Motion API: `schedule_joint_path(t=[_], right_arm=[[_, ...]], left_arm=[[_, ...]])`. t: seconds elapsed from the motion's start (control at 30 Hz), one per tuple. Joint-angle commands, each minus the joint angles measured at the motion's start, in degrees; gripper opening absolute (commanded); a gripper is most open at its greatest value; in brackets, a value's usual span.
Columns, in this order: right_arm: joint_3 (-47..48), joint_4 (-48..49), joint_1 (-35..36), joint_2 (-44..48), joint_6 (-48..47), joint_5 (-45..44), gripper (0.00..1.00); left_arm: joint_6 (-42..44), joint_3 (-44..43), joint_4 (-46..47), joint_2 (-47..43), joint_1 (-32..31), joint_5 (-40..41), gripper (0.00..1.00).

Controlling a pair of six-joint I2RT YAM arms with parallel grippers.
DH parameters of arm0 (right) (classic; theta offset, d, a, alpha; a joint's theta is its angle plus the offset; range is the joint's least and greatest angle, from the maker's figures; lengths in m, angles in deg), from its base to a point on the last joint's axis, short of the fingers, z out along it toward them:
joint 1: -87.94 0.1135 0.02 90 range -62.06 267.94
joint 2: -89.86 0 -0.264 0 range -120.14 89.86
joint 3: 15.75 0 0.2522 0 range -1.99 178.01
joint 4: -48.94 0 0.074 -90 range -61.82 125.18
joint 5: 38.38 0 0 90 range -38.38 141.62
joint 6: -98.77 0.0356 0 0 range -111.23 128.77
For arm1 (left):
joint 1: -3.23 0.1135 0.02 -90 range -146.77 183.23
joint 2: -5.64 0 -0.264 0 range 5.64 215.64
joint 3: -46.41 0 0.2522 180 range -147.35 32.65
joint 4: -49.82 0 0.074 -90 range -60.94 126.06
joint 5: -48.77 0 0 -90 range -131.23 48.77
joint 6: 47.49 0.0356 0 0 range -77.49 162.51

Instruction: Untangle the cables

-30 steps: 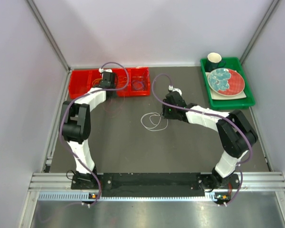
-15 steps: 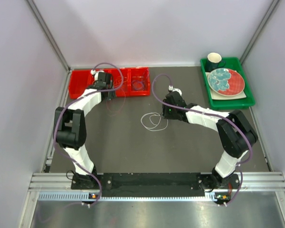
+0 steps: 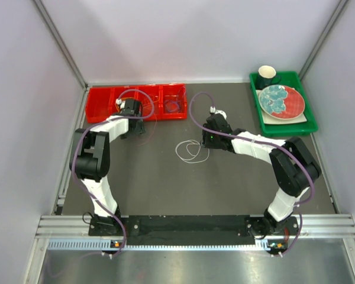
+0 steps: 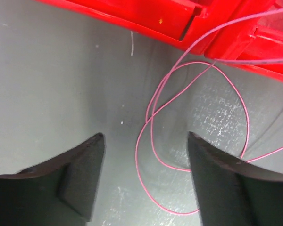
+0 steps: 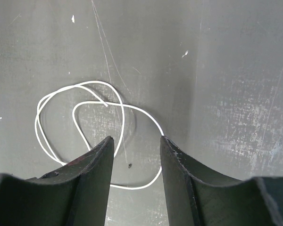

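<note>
Red cable [image 4: 137,155] is sprawled on the table [image 4: 47,94] right under the left jaws, which are spread wide, nothing held, beside the red tray [image 4: 155,14]. White cable [image 5: 36,125] is straddled by the half-open right jaws, probably untouched.

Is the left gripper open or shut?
Open. On the left gripper the fingers stand wide apart over the red cable, holding nothing.
</note>
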Motion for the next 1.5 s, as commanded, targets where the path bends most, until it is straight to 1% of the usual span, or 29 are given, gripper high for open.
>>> schedule_joint_path(t=[0.0,0.07,0.1,0.13,0.2,0.23,0.27,0.4,0.57,0.8,0.97,1.03,1.13,1.2,1.23,1.3,1.33,1.4,1.43,1.47], right_arm=[[2.5,1.2,0.8,0.0,-0.4,-0.9,0.44],[2.5,1.2,0.8,-0.1,-0.4,-0.9,0.44],[2.4,1.2,0.7,-0.1,-0.4,-0.9,0.44],[2.5,1.2,0.8,-0.1,-0.4,-0.8,0.44],[2.6,1.2,0.8,0.0,-0.5,-0.8,0.44],[2.6,1.2,0.8,0.0,-0.4,-0.8,0.44],[2.6,1.2,0.8,0.0,-0.4,-0.9,0.44],[2.6,1.2,0.8,0.0,-0.4,-0.9,0.44],[2.7,1.2,0.8,-0.1,-0.5,-0.9,0.44],[2.8,1.2,0.8,-0.2,-0.4,-1.0,0.43],[2.8,0.9,0.8,-0.3,-0.4,-1.0,0.43],[2.8,1.0,0.8,-0.3,-0.5,-1.0,0.43],[2.8,0.9,0.8,-0.2,-0.4,-1.0,0.43],[2.8,1.0,0.8,-0.2,-0.4,-1.1,0.43],[2.8,0.9,0.7,-0.2,-0.4,-1.1,0.43],[2.8,0.9,0.8,-0.3,-0.4,-1.0,0.43],[2.9,0.9,0.8,-0.3,-0.5,-1.1,0.43],[3.0,0.8,0.8,-0.3,-0.5,-1.1,0.43],[3.0,0.8,0.8,-0.5,-0.5,-1.1,0.43],[3.0,0.8,0.8,-0.5,-0.5,-1.1,0.43]], left_arm=[[-1.0,0.4,3.1,1.4,0.2,-1.3,0.63],[-1.0,0.5,3.3,1.9,0.2,-1.3,0.53],[-0.9,0.5,3.3,2.2,0.2,-1.1,0.44],[-0.8,0.1,3.3,2.6,0.2,-1.1,0.38],[-0.9,-0.4,2.7,3.1,0.2,-1.0,0.21],[-0.7,-0.8,2.6,3.5,0.2,-1.1,0.03],[-0.7,-1.0,2.3,3.8,0.2,-1.3,0.0],[-0.5,-2.2,1.2,4.2,0.2,-1.6,0.0],[-1.3,-5.1,-1.4,0.4,0.0,-4.3,0.0],[-2.0,-14.0,-4.8,-6.0,-0.3,-7.4,0.0],[-2.6,-20.1,-5.5,-7.1,-0.5,-8.3,0.0],[-2.9,-22.3,-5.5,-6.6,-0.5,-8.3,0.0],[-3.2,-28.0,-6.2,-4.6,-0.6,-8.5,0.0],[-3.2,-33.3,-7.0,-2.5,-0.7,-8.4,0.0],[-3.2,-37.4,-7.5,-1.8,-0.7,-7.9,0.0],[-3.1,-41.6,-8.2,0.7,-0.7,-7.1,0.0],[-3.1,-45.5,-8.2,2.5,-0.7,-6.8,0.0],[-2.8,-49.6,-9.4,4.7,-0.8,-6.6,0.0],[-2.5,-53.2,-9.7,7.1,-0.7,-6.2,0.0],[-2.5,-54.6,-10.3,8.2,-0.9,-5.7,0.0]])
